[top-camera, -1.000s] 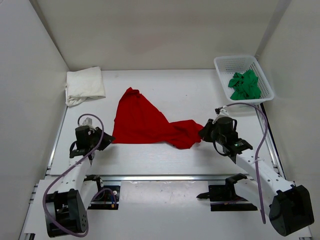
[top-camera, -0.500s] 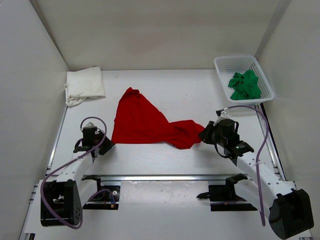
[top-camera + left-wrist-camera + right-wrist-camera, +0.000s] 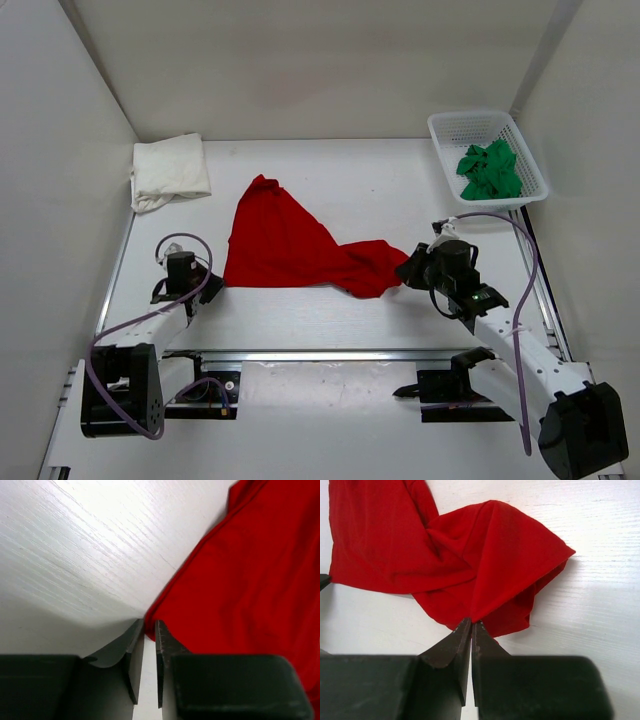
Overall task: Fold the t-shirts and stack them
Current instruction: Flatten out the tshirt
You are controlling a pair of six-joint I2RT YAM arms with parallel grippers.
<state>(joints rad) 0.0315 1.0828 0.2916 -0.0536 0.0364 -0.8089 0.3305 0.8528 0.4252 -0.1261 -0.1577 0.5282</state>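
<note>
White shirt (image 3: 170, 172) folded, far left of desk (image 3: 380, 180); green shirt (image 3: 489, 170) crumpled in basket (image 3: 445, 125). Red shirt (image 3: 285, 245) spread mid-desk, unfolded: right claw (image 3: 471, 622) pinches its edge, left claw (image 3: 150, 625) barely open at its corner.

Robot lab, white-walled booth (image 3: 300, 60), railed table (image 3: 400, 190)
</note>
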